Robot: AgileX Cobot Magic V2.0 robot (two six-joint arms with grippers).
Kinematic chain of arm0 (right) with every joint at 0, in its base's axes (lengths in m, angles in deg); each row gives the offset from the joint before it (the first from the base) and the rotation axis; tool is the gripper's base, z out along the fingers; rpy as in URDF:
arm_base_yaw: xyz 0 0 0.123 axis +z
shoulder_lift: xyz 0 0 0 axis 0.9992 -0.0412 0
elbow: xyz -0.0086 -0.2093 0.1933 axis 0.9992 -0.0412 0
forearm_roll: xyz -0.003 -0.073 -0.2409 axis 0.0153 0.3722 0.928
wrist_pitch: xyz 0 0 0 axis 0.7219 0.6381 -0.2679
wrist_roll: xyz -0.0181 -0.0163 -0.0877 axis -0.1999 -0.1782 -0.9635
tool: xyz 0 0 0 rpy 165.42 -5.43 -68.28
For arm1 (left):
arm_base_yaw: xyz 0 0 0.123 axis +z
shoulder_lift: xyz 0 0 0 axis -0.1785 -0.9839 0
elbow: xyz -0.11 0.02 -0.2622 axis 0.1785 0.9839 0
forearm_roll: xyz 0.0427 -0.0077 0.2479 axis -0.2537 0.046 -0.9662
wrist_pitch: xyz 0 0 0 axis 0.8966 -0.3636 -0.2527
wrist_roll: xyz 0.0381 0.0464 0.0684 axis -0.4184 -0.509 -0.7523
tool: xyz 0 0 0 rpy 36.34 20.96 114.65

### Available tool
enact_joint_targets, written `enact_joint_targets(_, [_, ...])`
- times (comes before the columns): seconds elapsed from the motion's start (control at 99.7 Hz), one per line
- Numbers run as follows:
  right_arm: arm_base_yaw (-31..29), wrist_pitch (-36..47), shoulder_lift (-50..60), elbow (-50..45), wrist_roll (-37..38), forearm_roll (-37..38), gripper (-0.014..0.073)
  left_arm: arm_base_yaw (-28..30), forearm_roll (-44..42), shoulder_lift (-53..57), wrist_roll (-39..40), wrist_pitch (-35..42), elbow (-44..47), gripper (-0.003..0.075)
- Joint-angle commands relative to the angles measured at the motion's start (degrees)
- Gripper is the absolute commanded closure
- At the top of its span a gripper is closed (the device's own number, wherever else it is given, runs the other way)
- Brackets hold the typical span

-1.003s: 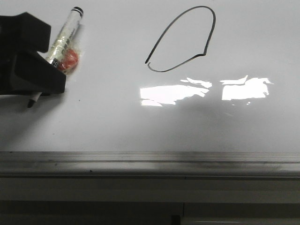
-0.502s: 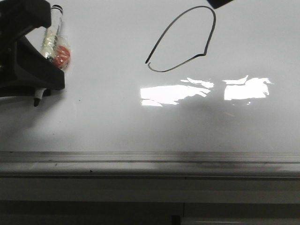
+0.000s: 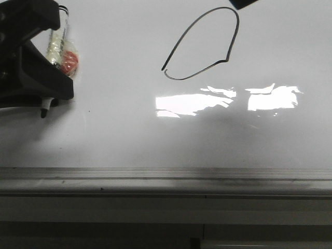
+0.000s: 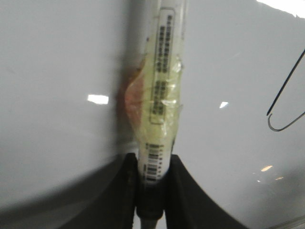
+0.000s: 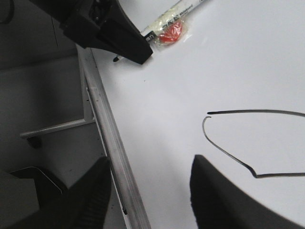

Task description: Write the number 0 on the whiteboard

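Note:
The whiteboard (image 3: 129,135) fills the front view, with a grey metal rail (image 3: 166,179) along its near edge. The number 0 (image 3: 237,28) is a thin black lopsided loop with a small gap at its lower left; parts of it also show in the left wrist view (image 4: 286,83) and the right wrist view (image 5: 257,111). My left gripper (image 3: 46,98) at the far left is shut on a taped marker (image 3: 56,44), tip (image 3: 44,110) down near the board, well left of the loop. My right gripper (image 5: 150,191) is open and empty over the board; only a corner (image 3: 244,3) shows in front.
Bright glare patches (image 3: 192,104) lie on the board below the loop. An orange-red lump (image 3: 67,61) is taped to the marker. Beyond the rail (image 5: 109,143), the right wrist view shows dark floor and a pale stand leg (image 5: 57,126).
My left gripper has turned the marker more upright and shifted its tip slightly to the right. A corner of my right gripper has come into the top of the front view.

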Motion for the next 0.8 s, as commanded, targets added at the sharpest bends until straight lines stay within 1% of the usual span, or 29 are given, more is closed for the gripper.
enact_joint_targets(0.0, [-0.2,3.7,1.0,1.4,-0.3,-0.5,0.0276,0.3,0.8,-1.8,1.2,-6.0,-0.8,0.0739])
enact_joint_targets(0.16, [-0.2,3.7,1.0,1.4,-0.3,-0.5,0.0276,0.3,0.8,-2.9,1.2,-5.9,-0.8,0.0736])
enact_joint_targets(0.231, [-0.2,3.7,1.0,1.4,-0.3,-0.5,0.0276,0.3,0.8,-2.9,0.9,-6.0,-0.8,0.0704])
enact_joint_targets(0.281, [-0.2,3.7,1.0,1.4,-0.3,-0.5,0.0276,0.3,0.8,-2.9,-0.4,-6.0,-0.8,0.0654])
enact_joint_targets(0.331, [-0.2,3.7,1.0,1.4,-0.3,-0.5,0.0276,0.3,0.8,-2.9,-1.0,-6.0,-0.8,0.0580])
enact_joint_targets(0.381, [-0.2,3.7,1.0,1.4,-0.3,-0.5,0.0276,0.3,0.8,-2.9,-1.5,-6.0,-0.8,0.0476])
enact_joint_targets(0.401, [-0.2,3.7,1.0,1.4,-0.3,-0.5,0.0276,0.3,0.8,-2.9,-1.5,-6.0,-0.8,0.0450])
enact_joint_targets(0.421, [-0.2,3.7,1.0,1.4,-0.3,-0.5,0.0276,0.3,0.8,-2.9,-1.5,-6.3,-0.8,0.0401])
enact_joint_targets(0.451, [-0.2,3.7,1.0,1.4,-0.3,-0.5,0.0276,0.3,0.8,-2.9,-1.5,-6.3,-0.8,0.0358])
enact_joint_targets(0.502, [-0.2,3.7,1.0,1.4,-0.3,-0.5,0.0276,0.3,0.8,-2.9,-1.5,-6.4,-0.8,0.0310])
enact_joint_targets(0.542, [-0.2,3.7,1.0,1.4,-0.3,-0.5,0.0276,0.3,0.8,-2.9,-1.5,-6.5,-0.8,0.0297])
enact_joint_targets(0.692, [-0.2,3.8,1.0,1.4,-0.3,-0.2,0.0276,0.3,0.8,-2.7,-2.0,-6.5,-0.8,0.0299])
enact_joint_targets(0.792, [-0.2,3.4,2.2,1.4,-0.3,1.2,0.0276,0.3,0.8,-1.0,-4.8,-6.0,-0.8,0.0299])
